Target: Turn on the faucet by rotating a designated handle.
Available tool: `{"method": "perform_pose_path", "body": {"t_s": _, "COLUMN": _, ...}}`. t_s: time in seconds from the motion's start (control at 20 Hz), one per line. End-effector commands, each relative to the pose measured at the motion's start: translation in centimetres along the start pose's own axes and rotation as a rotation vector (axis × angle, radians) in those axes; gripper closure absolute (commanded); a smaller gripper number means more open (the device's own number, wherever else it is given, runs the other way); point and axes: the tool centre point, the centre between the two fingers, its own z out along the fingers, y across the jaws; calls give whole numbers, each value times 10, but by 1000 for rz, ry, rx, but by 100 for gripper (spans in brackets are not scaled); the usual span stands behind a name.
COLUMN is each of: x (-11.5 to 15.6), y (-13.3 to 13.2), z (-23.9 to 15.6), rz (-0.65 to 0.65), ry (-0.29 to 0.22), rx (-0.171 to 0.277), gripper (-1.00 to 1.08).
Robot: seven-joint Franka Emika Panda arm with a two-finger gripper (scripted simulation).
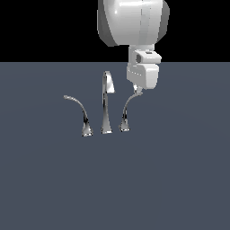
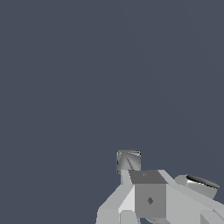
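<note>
Matte white gripper [image 1: 137, 92] at curved chrome handle [image 1: 126, 112], mirror-chrome faucet [image 1: 106, 105]

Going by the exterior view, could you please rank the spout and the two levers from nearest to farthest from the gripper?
1. Steeper handle, at the exterior view's right, its tip at the gripper.
2. Central spout, middle.
3. Longer lever, at the exterior view's left.

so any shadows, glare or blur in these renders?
Exterior view: flat lighting, no cast shadows on the floor, mirror streaks on the faucet, edges aliased rather than blurred. Wrist view: uniform grey, sharp, one bright highlight on a chrome piece.
</note>
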Motion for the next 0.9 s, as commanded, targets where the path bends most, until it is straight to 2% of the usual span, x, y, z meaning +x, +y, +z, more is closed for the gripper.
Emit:
{"method": "perform_pose_path", "body": {"t_s": 0.0, "x": -2, "y": 8, "z": 0, "rz": 1, "ry": -1, "rx": -5, "gripper": 108}}
{"method": "perform_pose_path", "body": {"t_s": 0.75, "x": -10, "y": 55, "z": -1, "rz": 11, "ry": -1, "rx": -14, "gripper": 108}}
{"method": "perform_pose_path", "body": {"t_s": 0.85, "x": -6, "y": 51, "z": 0, "rz": 16, "ry": 2, "rx": -9, "gripper": 108}}
